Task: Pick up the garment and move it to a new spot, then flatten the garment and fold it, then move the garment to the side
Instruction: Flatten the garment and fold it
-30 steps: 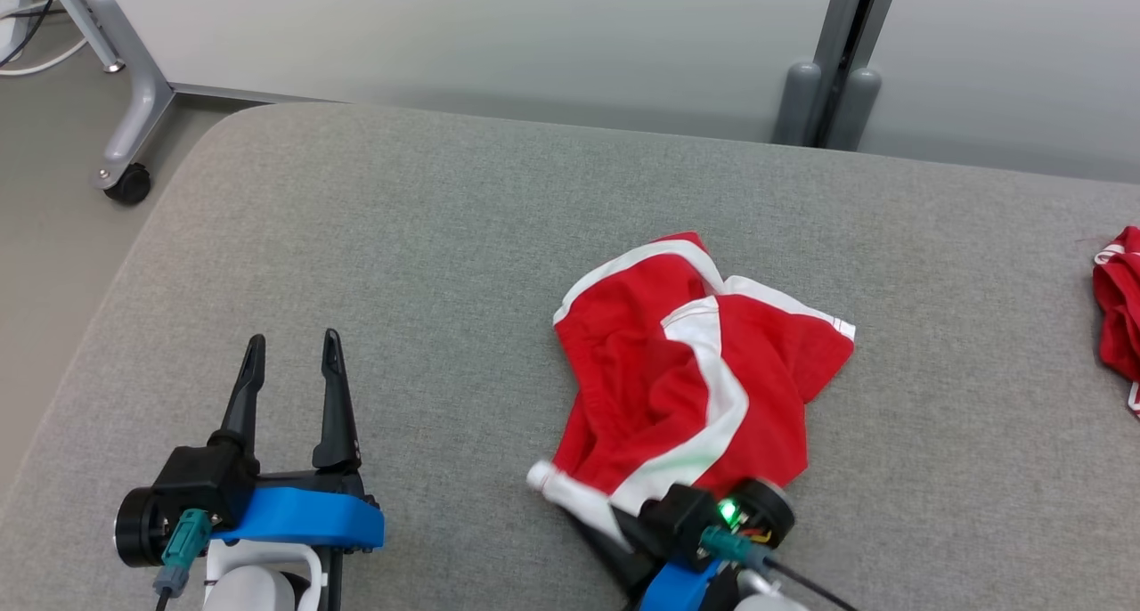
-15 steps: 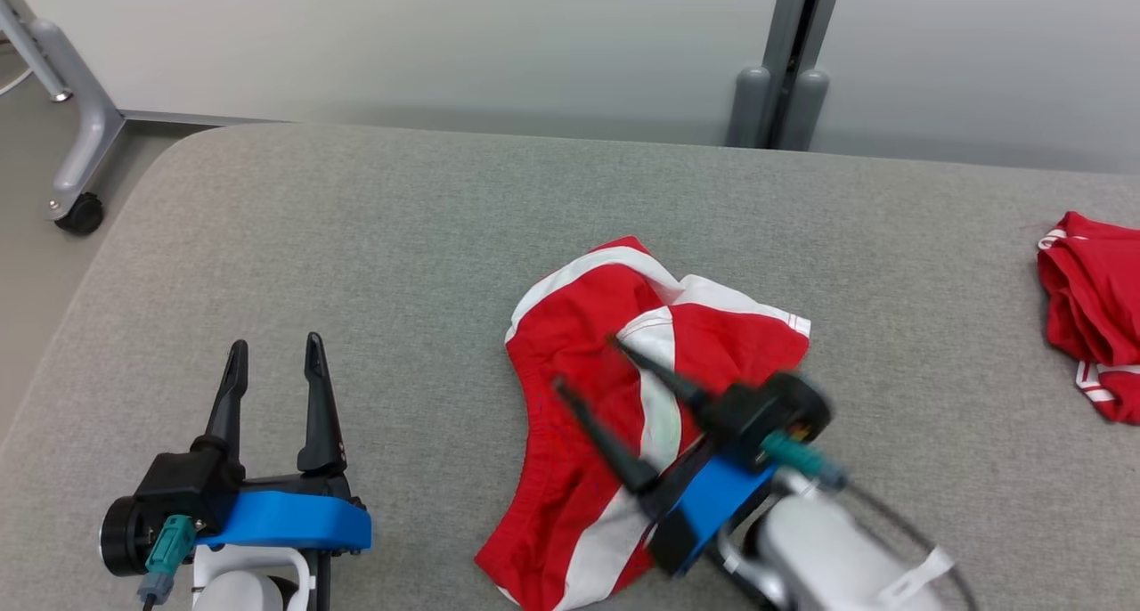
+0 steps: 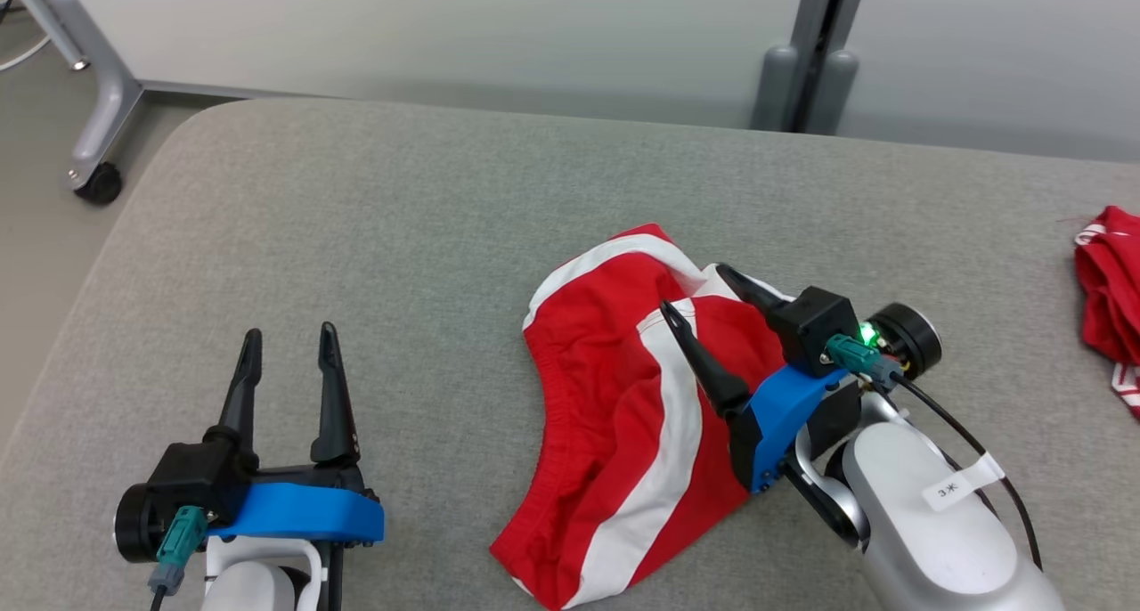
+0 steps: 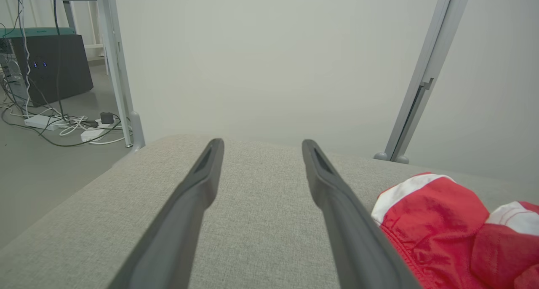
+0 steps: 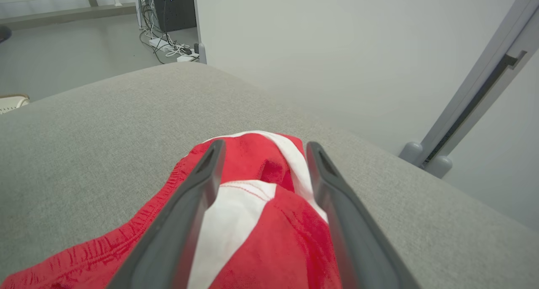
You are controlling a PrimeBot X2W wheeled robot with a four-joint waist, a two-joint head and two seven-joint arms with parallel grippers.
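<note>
Lying crumpled at 5 o'clock, red-and-white shorts (image 3: 606, 397) were overlapped by right gripper (image 3: 692, 288), spread wide, empty; left gripper (image 3: 290, 331) at 8 o'clock was spread wide too.

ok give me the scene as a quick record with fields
surface: grey padded table
garment: red with white stripes, crumpled, lying on the table
right gripper: open, over the garment, gripping nothing
left gripper: open, over bare table, left of the garment
other: red cloth at the head view's right edge
</note>
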